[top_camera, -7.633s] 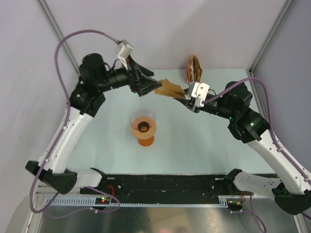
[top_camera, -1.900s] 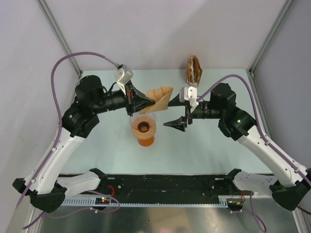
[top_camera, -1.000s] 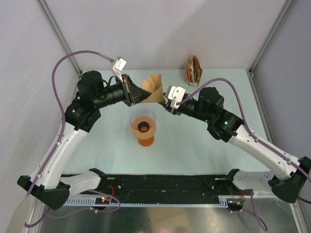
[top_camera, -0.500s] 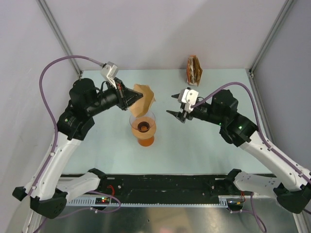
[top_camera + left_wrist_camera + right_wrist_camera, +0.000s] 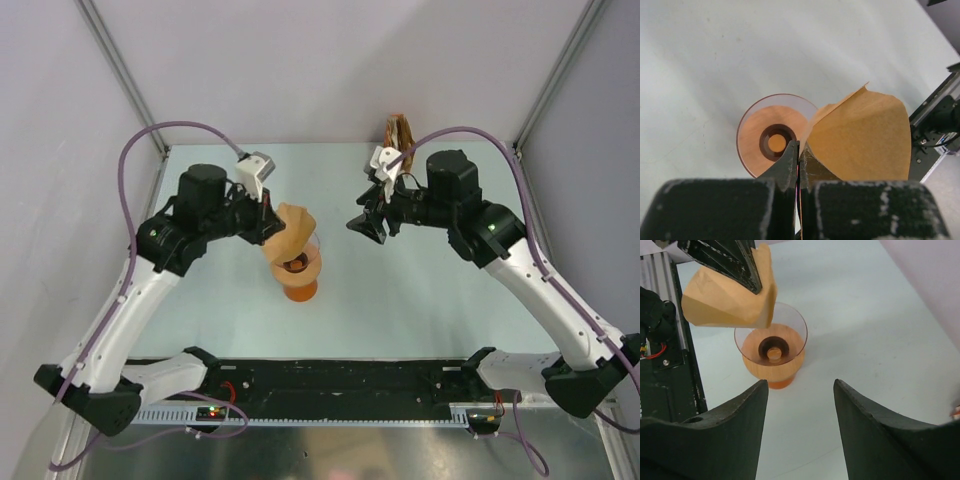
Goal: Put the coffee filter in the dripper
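The dripper [image 5: 298, 272] stands mid-table, a peach-orange cone with a dark centre hole; both wrist views show it as well [image 5: 752, 137] [image 5: 772, 371]. My left gripper [image 5: 268, 228] is shut on the coffee filter [image 5: 290, 232], a tan paper cone hanging partly open just above the dripper's far-left rim. In the left wrist view the filter [image 5: 860, 135] spreads right of my shut gripper [image 5: 799, 150]. In the right wrist view it [image 5: 725, 300] overlaps the dripper's rim. My right gripper [image 5: 365, 225] is open and empty, right of the dripper and apart from it [image 5: 800, 382].
An upright bundle of brown-and-orange papers [image 5: 396, 128] stands at the back, partly hidden behind my right arm. A black rail [image 5: 340, 380] runs along the near edge. Slanted frame posts [image 5: 120, 70] rise at the back corners.
My left gripper carried the filter from the back toward me and down over the dripper. My right gripper let go of the filter's edge, opened, and drew back to the right.
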